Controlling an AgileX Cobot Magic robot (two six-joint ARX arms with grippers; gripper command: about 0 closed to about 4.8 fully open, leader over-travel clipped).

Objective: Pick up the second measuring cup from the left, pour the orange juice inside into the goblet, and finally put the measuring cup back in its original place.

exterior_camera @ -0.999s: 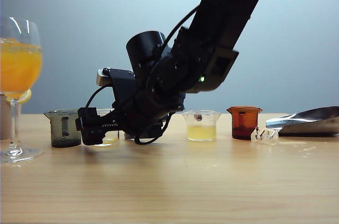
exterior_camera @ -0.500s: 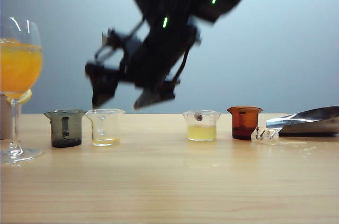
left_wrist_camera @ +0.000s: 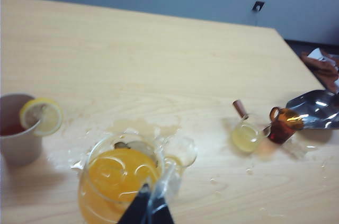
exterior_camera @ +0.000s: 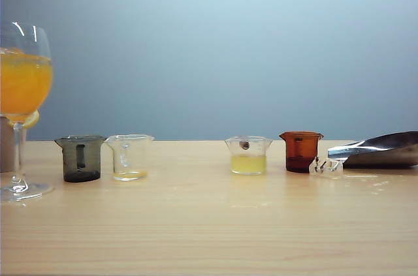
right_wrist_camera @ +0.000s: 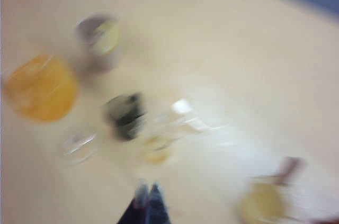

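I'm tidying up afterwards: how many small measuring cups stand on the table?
4, in a row: grey cup leftmost, clear cup beside it, yellow-liquid cup right of centre, amber cup further right. A small clear thing by the amber cup is too unclear to count.

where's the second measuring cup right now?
Exterior view: the second measuring cup stands upright on the table, left side, just right of the smoky grey cup, with the goblet further left; no hand holds it.

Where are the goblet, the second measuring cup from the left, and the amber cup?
goblet (exterior_camera: 23, 83): exterior view, juice-filled bowl.
second measuring cup (exterior_camera: 129, 156): exterior view, clear wall.
amber cup (exterior_camera: 301, 151): exterior view, front wall.
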